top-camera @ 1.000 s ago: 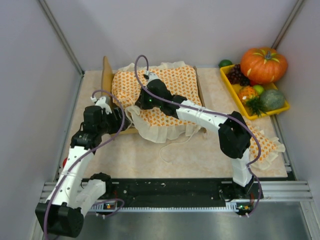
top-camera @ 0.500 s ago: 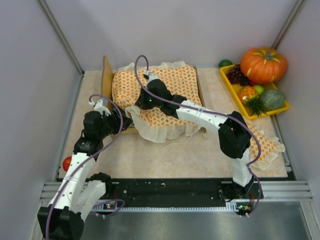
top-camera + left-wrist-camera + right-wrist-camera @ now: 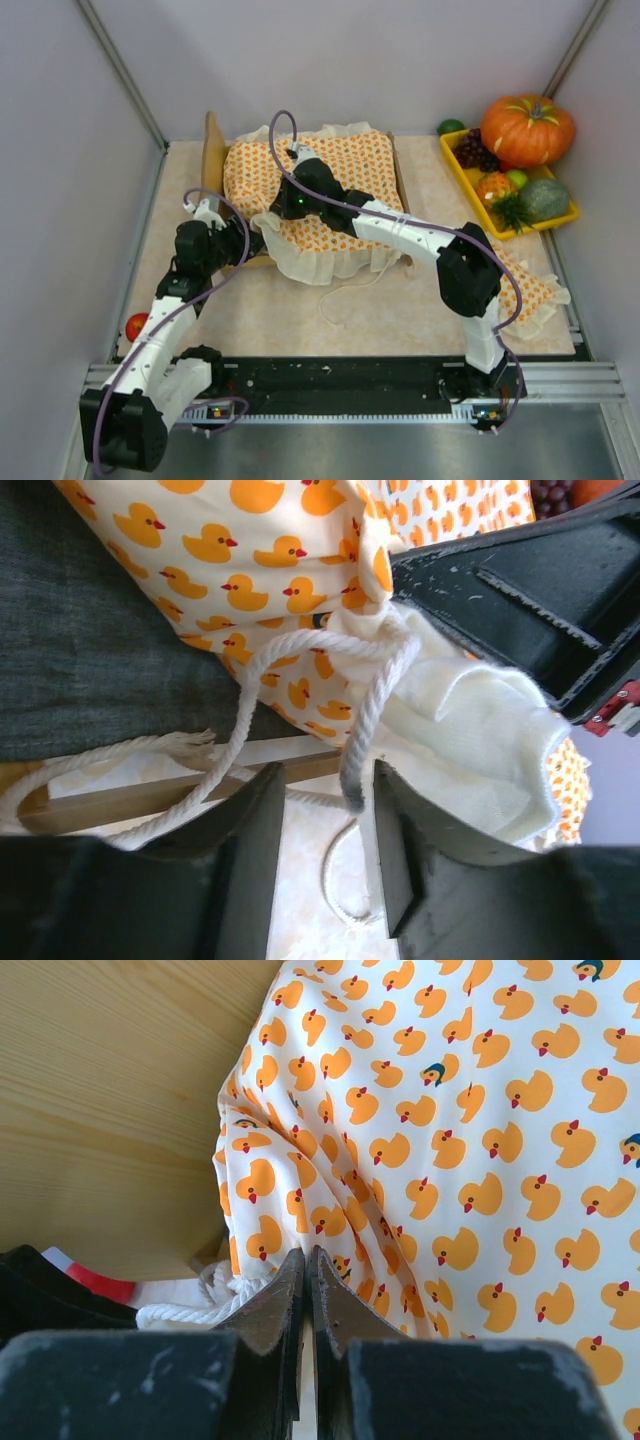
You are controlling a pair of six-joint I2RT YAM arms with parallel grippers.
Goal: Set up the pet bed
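Two sets of fingers, one bed, entered from the tips outward.

Left fingers (image 3: 328, 850): standing part-way apart. A white cord (image 3: 375, 715) hangs down through the gap, not pinched so far as I can see.

Right fingers (image 3: 305, 1290): pressed together, tips against a fold of the duck-print bedspread (image 3: 450, 1160). Whether cloth is caught between them I cannot tell.

Pet bed (image 3: 213, 160): far left of the worktop (image 3: 400, 320), headboard (image 3: 211, 135) upright at its left end. The bedspread is heaped over it and spills past the near side.

Pillow (image 3: 535, 290): on the worktop at right, well apart from the bed.

Progress, as I judge it: roughly half. The cover is on but bunched. Smoothing it and placing the pillow are left.

Views:
- Only my left wrist shows the dark grey base (image 3: 100, 660) bare beside the cover, and the wooden rail (image 3: 150, 798) below it.
- The top view and my left wrist both show the pillow.
- My right wrist alone shows the headboard's grain close behind the cloth.
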